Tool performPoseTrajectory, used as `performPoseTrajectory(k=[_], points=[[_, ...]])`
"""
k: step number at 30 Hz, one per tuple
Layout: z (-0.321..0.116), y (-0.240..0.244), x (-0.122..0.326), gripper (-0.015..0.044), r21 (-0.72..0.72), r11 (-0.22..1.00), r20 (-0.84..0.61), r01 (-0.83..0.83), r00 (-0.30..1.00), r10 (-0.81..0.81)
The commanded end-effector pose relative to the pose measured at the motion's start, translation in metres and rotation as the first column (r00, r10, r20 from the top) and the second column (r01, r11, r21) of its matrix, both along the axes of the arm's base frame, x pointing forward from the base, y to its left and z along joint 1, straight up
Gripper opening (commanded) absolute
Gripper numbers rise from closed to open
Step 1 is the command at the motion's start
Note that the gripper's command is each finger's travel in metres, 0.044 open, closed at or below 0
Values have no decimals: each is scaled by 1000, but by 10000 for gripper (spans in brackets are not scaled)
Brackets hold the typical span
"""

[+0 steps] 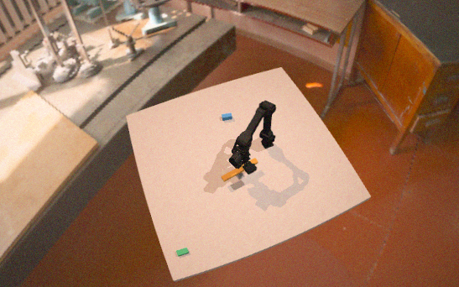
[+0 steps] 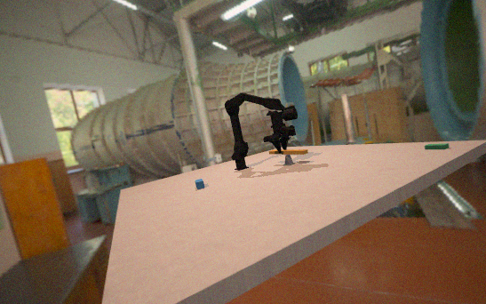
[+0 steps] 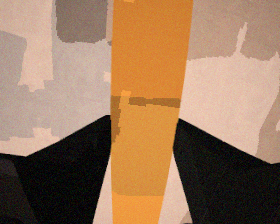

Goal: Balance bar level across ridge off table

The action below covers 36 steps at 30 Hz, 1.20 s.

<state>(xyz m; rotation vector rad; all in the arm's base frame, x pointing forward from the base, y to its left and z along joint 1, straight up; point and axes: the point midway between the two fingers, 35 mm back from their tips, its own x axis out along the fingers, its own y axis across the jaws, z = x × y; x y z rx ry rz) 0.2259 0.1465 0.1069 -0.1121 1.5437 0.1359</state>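
The orange bar (image 1: 231, 174) (image 2: 298, 152) (image 3: 148, 55) is off the table and looks about level in the exterior view. My gripper (image 1: 244, 168) (image 2: 282, 150) (image 3: 142, 124) is shut on it, a finger on each side, with the longer free part reaching beyond the fingers. The small grey ridge (image 1: 240, 176) (image 2: 288, 160) stands on the table. In the exterior view the bar passes just above its top; whether they touch is unclear. In the top view the bar and gripper partly hide the ridge.
A blue block (image 1: 226, 117) (image 2: 200, 184) lies toward the back of the pale table (image 1: 175, 138) (image 2: 203, 222) in the top view. A green block (image 1: 182, 252) (image 2: 436, 146) lies near the table's far corner from it. Arm shadows fall around the ridge.
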Motion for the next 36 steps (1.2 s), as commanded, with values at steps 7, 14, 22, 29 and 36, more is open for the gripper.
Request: performPoseTrajectory(k=[7, 14, 22, 29, 36], points=[[-1, 0, 1, 0, -1, 1000, 2, -3, 1000, 3], [-2, 0, 1, 0, -1, 1000, 2, -3, 1000, 3], [-2, 0, 1, 0, -1, 1000, 2, -3, 1000, 3], [-3, 0, 1, 0, -1, 1000, 2, -3, 1000, 3], [-3, 0, 1, 0, -1, 1000, 2, -3, 1000, 3]])
